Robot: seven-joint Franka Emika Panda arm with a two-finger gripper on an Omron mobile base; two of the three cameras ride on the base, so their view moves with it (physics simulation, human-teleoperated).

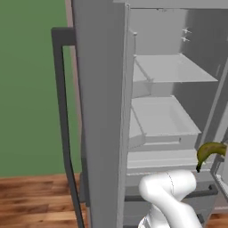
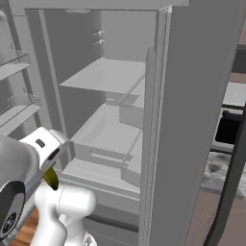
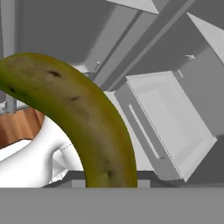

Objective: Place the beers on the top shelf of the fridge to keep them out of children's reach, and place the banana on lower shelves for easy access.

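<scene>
**Banana up at open fridge, jaw state unclear**

The fridge (image 1: 102, 111) stands open in front of me, tall and grey, with a dark bar handle (image 1: 62, 116) on the door that cuts across the left base view. Pale interior. The top shelf (image 1: 176, 69) is a flat panel high in the cavity, and in both base views I see nothing lying on it. Below it are the lower shelves (image 1: 162, 116): a tray-like shelf with a raised rim, then a drawer-fronted ledge (image 1: 160, 158) under that. In the right base view, the narrow door racks (image 2: 14, 62) hang at the left edge.

My white arm (image 1: 171, 191) rises in front of the fridge's bottom drawer. The banana (image 1: 209, 151) is in the air at the right edge of the left base view, level with the drawer-fronted ledge and just outside the cavity, not resting on any shelf. In the right base view its dark tip pokes out below my wrist. In the hand view it arcs big across the foreground, yellow-green with dark spots, and it covers my fingertips, so I probably grip it but I cannot tell how my jaws stand.
</scene>
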